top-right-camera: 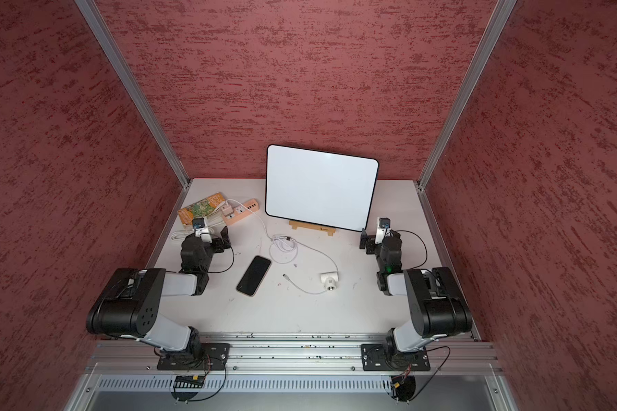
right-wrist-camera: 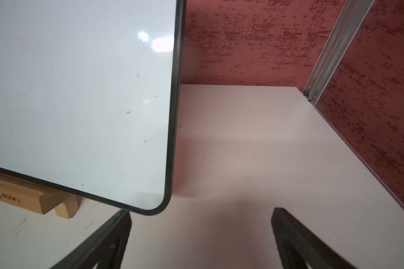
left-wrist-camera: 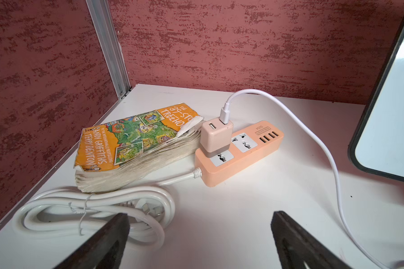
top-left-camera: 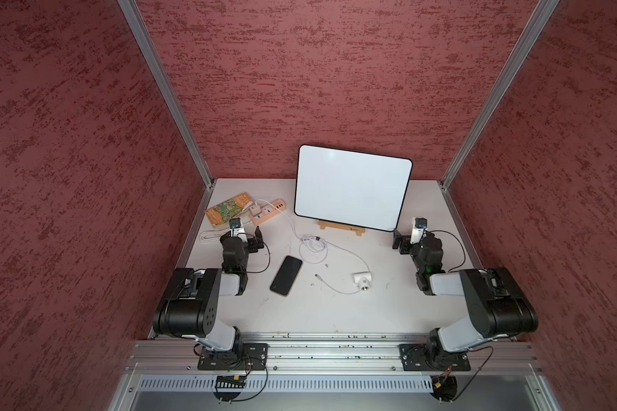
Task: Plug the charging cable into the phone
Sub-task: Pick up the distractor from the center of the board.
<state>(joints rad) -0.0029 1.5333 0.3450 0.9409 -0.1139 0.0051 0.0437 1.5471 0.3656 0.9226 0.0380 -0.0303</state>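
- Your left end effector (top-left-camera: 258, 240) stands wide, holding nothing (the power strip (left-wrist-camera: 240, 151) lies just beyond its fingertips).
- Your right end effector (top-left-camera: 398, 242) is equally wide and empty, beside the lower corner of the white board (right-wrist-camera: 79, 93).
- The phone (top-left-camera: 286, 275) lies flat on the surface (top-left-camera: 335, 313), between both end effectors, nearer the left one.
- The charging cable (top-left-camera: 309, 239) coils just past the phone; its connector tip (top-left-camera: 317, 275) rests apart from the phone, toward the right end effector.

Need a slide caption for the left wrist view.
Open left gripper faces paperback, peach power strip with charging cable, bundled cord.
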